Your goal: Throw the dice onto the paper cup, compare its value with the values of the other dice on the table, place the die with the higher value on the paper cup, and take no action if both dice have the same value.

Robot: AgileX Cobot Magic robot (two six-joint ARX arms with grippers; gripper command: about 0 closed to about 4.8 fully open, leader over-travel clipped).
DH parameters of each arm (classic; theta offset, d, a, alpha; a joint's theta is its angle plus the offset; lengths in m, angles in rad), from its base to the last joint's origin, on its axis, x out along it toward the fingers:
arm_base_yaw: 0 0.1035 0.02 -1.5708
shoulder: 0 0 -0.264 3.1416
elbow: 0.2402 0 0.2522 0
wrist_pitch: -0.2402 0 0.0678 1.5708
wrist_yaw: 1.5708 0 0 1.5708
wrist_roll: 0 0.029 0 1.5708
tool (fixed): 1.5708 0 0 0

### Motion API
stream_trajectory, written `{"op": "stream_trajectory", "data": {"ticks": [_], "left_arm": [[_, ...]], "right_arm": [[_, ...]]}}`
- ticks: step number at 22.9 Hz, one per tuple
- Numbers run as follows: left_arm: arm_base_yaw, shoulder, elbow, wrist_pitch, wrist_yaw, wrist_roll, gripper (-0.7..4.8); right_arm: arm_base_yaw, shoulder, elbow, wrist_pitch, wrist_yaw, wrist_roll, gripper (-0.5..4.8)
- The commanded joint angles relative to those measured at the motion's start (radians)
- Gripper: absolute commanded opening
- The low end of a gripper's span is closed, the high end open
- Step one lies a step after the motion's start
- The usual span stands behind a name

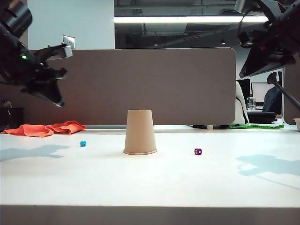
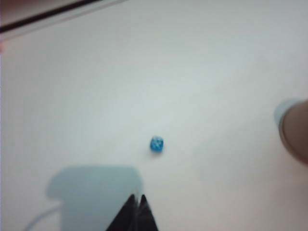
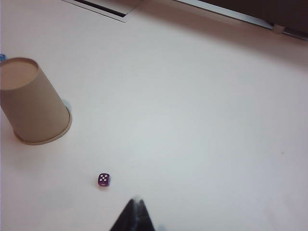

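The paper cup (image 1: 139, 131) stands upside down mid-table, plain and unmarked. The blue die (image 1: 83, 143) lies on the table to its left, the purple die (image 1: 198, 151) to its right, showing five white pips on top. The left gripper (image 2: 136, 201) hangs high at far left, clenched and empty. The right gripper (image 3: 136, 206) hangs high at right, pinched together, empty. No writing is readable.

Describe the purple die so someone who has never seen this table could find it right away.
Start at the upside-down tan paper cup in the middle of the white table. The purple die lies on the tabletop to the cup's right, apart from it, on the right claw's side. It is dark purple with white pips, unlike the bright blue die left of the cup.
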Motion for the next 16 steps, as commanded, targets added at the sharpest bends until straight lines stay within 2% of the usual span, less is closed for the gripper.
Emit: {"op": "stream_trajectory", "data": {"ticks": [1,4,16], "left_arm": [[0.001,-0.013,0.0,-0.079,0.006,0.074,-0.06],[0.0,-0.013,0.0,-0.114,0.008,0.1,-0.06],[-0.001,-0.013,0.0,-0.112,0.006,0.097,-0.06]], "right_arm": [[0.0,-0.002,0.004,0.009,-0.005,-0.002,-0.01],[0.0,-0.002,0.004,0.009,-0.005,-0.002,-0.01],[0.0,-0.002,0.004,0.009,-0.005,-0.002,-0.01]]}}
